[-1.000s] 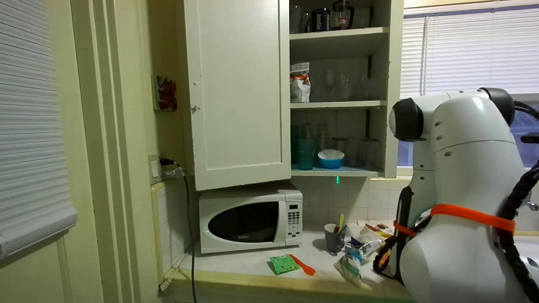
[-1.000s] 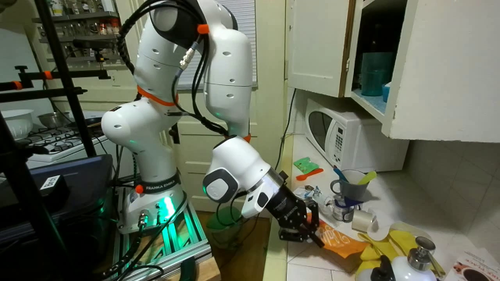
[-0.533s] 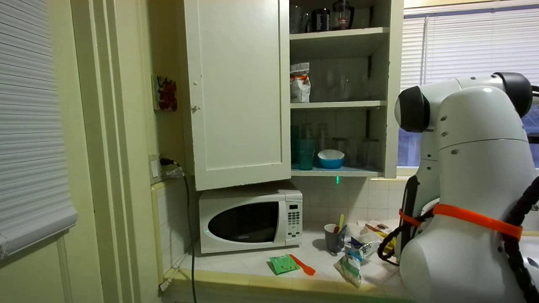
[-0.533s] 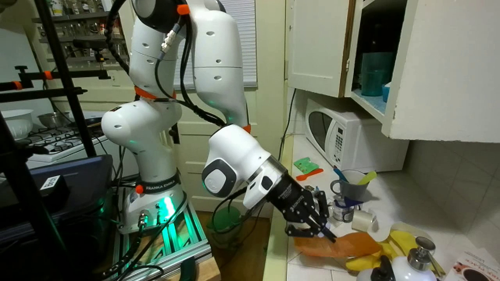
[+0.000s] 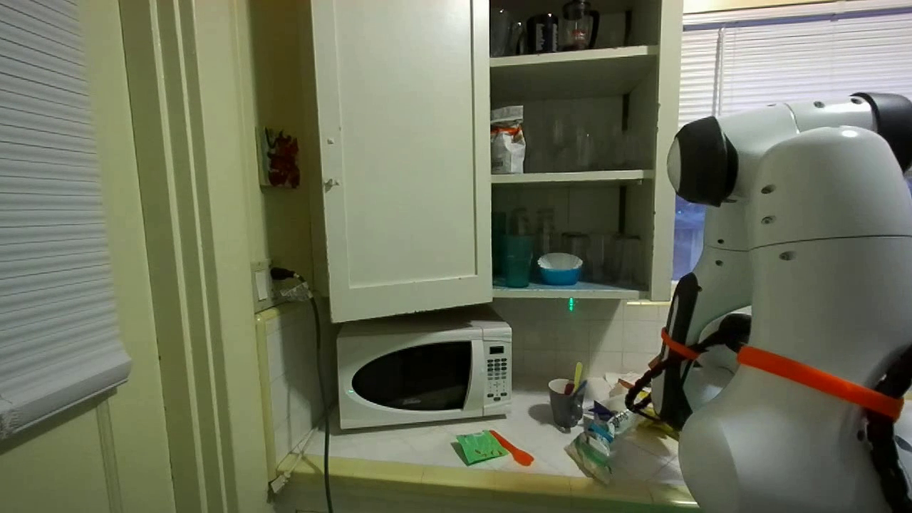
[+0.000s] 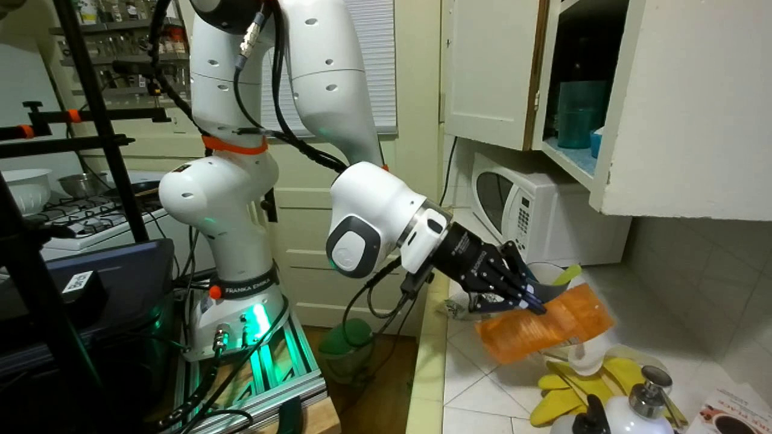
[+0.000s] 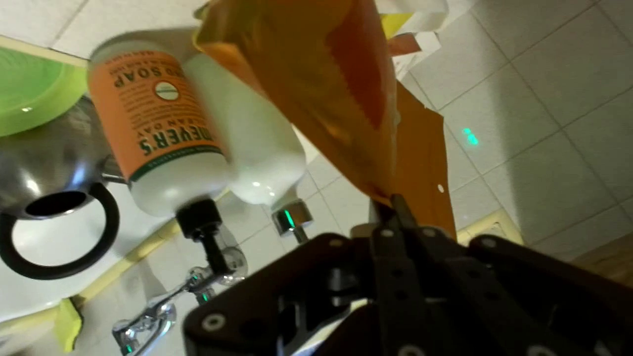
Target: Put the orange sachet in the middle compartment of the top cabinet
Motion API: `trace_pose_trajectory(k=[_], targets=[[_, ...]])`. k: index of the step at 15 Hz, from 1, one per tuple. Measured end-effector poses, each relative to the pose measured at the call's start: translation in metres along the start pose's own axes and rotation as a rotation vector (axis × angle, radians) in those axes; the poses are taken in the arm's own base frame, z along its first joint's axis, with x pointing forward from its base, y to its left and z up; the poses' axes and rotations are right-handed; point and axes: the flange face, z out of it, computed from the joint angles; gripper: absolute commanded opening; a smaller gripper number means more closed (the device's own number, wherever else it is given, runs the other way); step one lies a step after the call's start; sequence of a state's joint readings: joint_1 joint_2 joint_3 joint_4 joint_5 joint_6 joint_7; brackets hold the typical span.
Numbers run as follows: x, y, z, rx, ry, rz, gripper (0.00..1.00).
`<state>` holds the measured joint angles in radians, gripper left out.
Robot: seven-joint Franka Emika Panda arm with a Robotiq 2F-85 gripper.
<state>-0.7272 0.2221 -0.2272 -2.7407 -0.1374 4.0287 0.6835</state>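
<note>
The orange sachet [image 6: 558,325] is a flat, soft packet held above the counter in an exterior view. It also hangs from the fingertips in the wrist view [image 7: 316,74]. My gripper [image 6: 538,307] is shut on its edge, also in the wrist view [image 7: 395,205]. The white top cabinet [image 5: 410,149] has its door swung open in an exterior view. It also shows above the microwave [image 6: 693,114]. The middle compartment [image 5: 598,114] holds a white bag with an orange band at its left and clear glasses. My gripper and the sachet are below the cabinet, hidden behind the arm in that view.
A white microwave [image 5: 424,374] stands under the cabinet. A grey mug [image 6: 546,283] with utensils, yellow gloves [image 6: 567,398] and soap bottles [image 7: 158,109] are on the counter. A green packet [image 5: 481,447] lies beside an orange spoon [image 5: 516,452]. The open door [image 6: 494,72] juts out.
My gripper has lifted the orange sachet off the counter, up and toward the cabinet side. The sachet now hangs above the yellow gloves. The arm's upper links have shifted back and its wrist has risen.
</note>
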Motion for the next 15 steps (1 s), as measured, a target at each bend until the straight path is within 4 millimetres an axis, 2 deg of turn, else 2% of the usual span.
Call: trace_pose_trajectory(k=[8, 12, 15], targets=[[0.013, -0.077, -0.028, 0.170, 0.058, -0.111, 0.01], [0.016, -0.081, -0.031, 0.178, 0.070, -0.110, 0.00], [0.001, -0.092, -0.030, 0.203, 0.048, -0.174, 0.00]])
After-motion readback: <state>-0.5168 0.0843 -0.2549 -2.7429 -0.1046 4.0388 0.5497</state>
